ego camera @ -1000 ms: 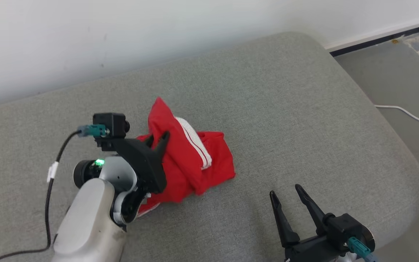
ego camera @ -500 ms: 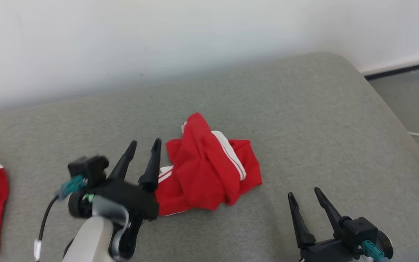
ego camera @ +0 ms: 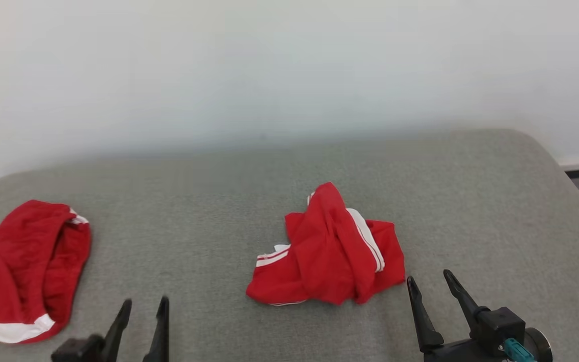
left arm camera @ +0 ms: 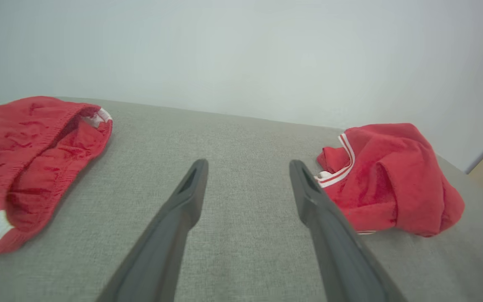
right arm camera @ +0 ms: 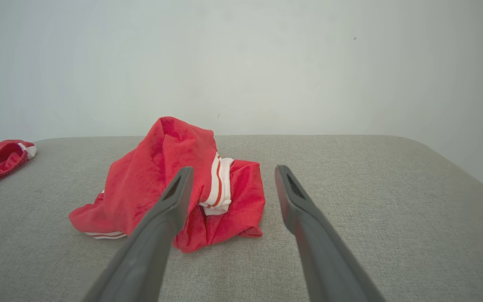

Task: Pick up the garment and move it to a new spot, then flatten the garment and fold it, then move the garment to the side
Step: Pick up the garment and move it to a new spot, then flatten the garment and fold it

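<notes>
Left gripper (ego camera: 146, 300): sits low at the near left of the grey cushion (ego camera: 194, 201), points both long dark fingers away toward the white wall (ego camera: 269, 65), shows them spread with bare upholstery between, grips nothing.

Right gripper (ego camera: 428, 276): sits low at the near right, aims its fingers far and slightly left, parted and empty; carries a teal connector (ego camera: 513, 347) on the wrist block behind them.

Crumpled red garment (ego camera: 327, 251): lies heaped near the cushion's middle, rises to a peak on its far side, shows white-striped trim at its left edge and down its right fold. Rests just beyond and left of the right gripper's tips, apart from them, and well to the right of the left gripper.

Second red garment (ego camera: 28, 266): lies bunched at the cushion's left end, white band along its near edge, well apart from the heap, left of the left gripper.
</notes>
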Available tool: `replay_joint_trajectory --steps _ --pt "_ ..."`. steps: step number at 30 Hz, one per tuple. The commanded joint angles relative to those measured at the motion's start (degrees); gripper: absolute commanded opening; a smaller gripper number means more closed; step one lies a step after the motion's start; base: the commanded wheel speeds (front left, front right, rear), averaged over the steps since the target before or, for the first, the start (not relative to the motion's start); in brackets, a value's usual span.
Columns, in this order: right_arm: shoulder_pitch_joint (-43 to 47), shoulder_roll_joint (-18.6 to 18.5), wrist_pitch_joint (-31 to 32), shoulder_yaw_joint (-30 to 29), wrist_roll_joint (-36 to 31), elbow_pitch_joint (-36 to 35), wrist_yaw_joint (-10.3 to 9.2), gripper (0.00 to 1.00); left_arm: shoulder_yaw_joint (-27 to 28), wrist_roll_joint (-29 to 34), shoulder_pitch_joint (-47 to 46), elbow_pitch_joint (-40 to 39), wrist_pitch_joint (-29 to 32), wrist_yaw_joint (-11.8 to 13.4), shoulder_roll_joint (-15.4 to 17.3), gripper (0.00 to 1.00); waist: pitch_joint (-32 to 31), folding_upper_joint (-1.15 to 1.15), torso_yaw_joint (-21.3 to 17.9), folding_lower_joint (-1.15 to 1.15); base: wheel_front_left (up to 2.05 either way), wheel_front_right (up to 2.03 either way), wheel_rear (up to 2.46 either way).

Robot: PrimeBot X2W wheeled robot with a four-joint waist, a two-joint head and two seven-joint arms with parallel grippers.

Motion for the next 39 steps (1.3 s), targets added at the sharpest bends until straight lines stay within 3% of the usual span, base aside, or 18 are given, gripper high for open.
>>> replay_joint_trajectory --steps 1,9,20,39 --pt "0.7 -0.3 0.0 -0.1 -0.5 0.2 0.05 1.0 0.5 0.3 1.2 -0.7 -0.4 0.3 0.2 1.0 -1.8 0.0 1.9 0.01 0.0 0.0 0.0" --pt "1.9 -1.2 -0.4 -0.9 0.7 2.3 0.05 1.0 5.5 1.4 10.5 -8.5 -0.5 3.4 -0.4 1.0 -2.8 0.0 3.3 0.01 0.0 0.0 0.0" --pt "1.9 -1.3 -0.7 -1.6 0.7 3.4 0.05 1.0 7.9 4.5 12.3 -11.5 -0.5 3.2 -0.4 1.0 -2.7 0.0 3.1 0.01 0.0 0.0 0.0" --pt "1.7 -0.9 -0.5 -1.4 0.1 3.0 0.05 1.0 8.3 5.8 11.9 -10.0 -0.5 1.9 -1.8 1.0 -2.3 0.0 2.7 0.01 0.0 0.0 0.0"
